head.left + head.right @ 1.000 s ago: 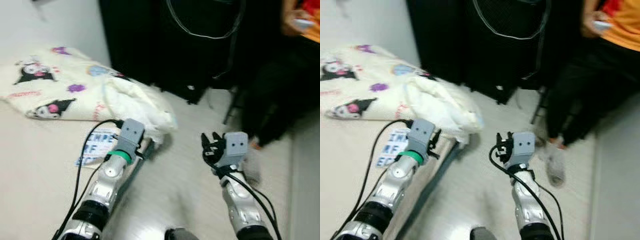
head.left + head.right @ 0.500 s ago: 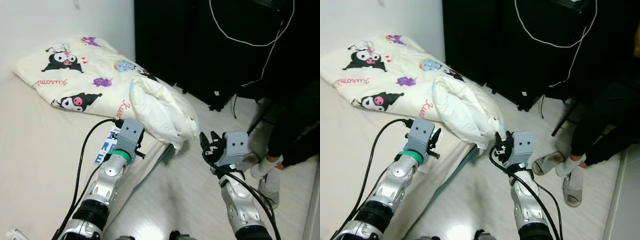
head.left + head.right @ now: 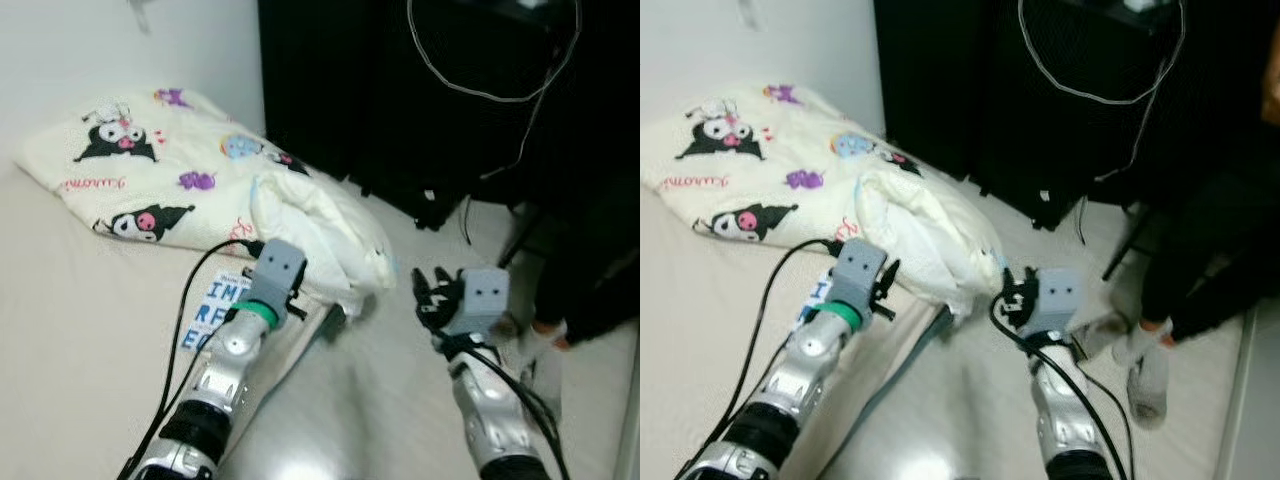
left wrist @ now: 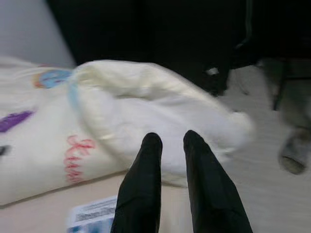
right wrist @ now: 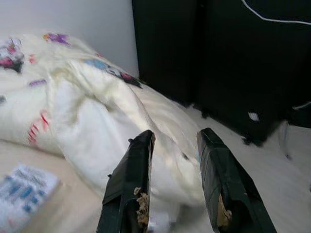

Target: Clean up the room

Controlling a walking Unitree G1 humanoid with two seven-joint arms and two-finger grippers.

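Observation:
A cream blanket (image 3: 150,180) printed with cartoon figures lies bunched on the mattress (image 3: 70,350), and its folded end (image 3: 320,235) hangs over the mattress edge. A white packet with blue letters (image 3: 212,312) rests flat beside it. My left gripper (image 4: 171,141) is held over the mattress edge just short of the fold, its fingers a narrow gap apart with nothing between them. My right gripper (image 5: 175,137) hovers above the floor to the right of the fold, open and empty.
Tall black furniture (image 3: 400,90) with a white cable (image 3: 480,92) hanging on it stands behind the bed. A person in dark trousers (image 3: 1200,270) stands at the right, a socked foot (image 3: 1145,378) on the pale floor (image 3: 370,400).
The whole picture has shifted as the camera moved; blanket and packet lie as before. Both arms have shifted sideways at about the same height, grippers unchanged.

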